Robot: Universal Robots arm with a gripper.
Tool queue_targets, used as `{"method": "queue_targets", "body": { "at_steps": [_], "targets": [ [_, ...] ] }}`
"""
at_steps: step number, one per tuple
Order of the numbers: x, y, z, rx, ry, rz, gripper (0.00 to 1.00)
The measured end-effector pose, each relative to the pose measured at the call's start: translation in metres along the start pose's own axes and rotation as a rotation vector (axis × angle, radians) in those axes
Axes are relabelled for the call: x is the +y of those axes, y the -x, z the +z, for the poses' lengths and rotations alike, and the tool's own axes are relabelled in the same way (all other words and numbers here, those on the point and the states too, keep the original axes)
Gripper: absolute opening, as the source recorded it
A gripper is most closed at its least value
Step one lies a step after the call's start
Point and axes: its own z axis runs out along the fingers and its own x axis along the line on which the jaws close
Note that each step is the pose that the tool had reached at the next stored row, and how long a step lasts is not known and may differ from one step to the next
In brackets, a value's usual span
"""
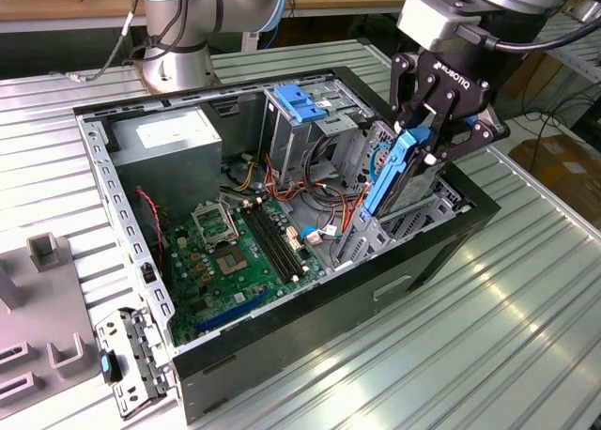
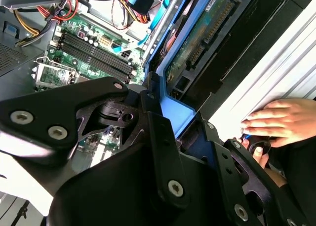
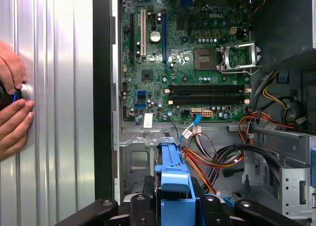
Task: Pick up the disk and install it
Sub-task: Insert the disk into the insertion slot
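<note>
Above the open case (image 1: 310,341), the claw (image 1: 434,153) clamps the disk (image 1: 392,178): dark body tilted upright, blue rail frame.

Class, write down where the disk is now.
On the exterior view's right, the disk sits clamped in the gripper, tilted above the open computer case, right of the blue-topped drive cage.

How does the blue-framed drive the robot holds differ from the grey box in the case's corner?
The disk is slim, blue-framed and tilted in the robot's hand over the case; the power supply is bulky, grey and sits flat inside it. Both are rectangular.
</note>
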Motion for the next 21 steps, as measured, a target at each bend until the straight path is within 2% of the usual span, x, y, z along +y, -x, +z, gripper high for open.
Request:
{"method": "queue_targets", "body": {
  "at_steps": [4, 5, 6, 11, 12, 14, 15, 18, 21],
  "targets": [
    [0.0000, -0.0001, 0.0005, 0.0001, -0.0001, 0.000, 0.37],
    [0.0000, -0.0001, 0.0021, -0.0002, -0.0001, 0.000, 0.38],
    [0.0000, -0.0001, 0.0034, 0.0000, -0.0001, 0.000, 0.44],
    [-0.0013, 0.0000, 0.0145, 0.0001, -0.0001, 0.000, 0.44],
    [-0.0019, 0.0001, 0.0163, 0.0001, 0.0000, 0.000, 0.43],
    [-0.0044, 0.0001, 0.0207, 0.0000, -0.0001, 0.000, 0.30],
    [-0.0106, 0.0002, 0.0238, 0.0009, -0.0001, 0.000, 0.30],
    [-0.0244, 0.0005, 0.0294, 0.0025, -0.0001, 0.000, 0.12],
    [-0.0388, 0.0007, 0.0368, 0.0029, -0.0001, 0.000, 0.11]
  ]
}}
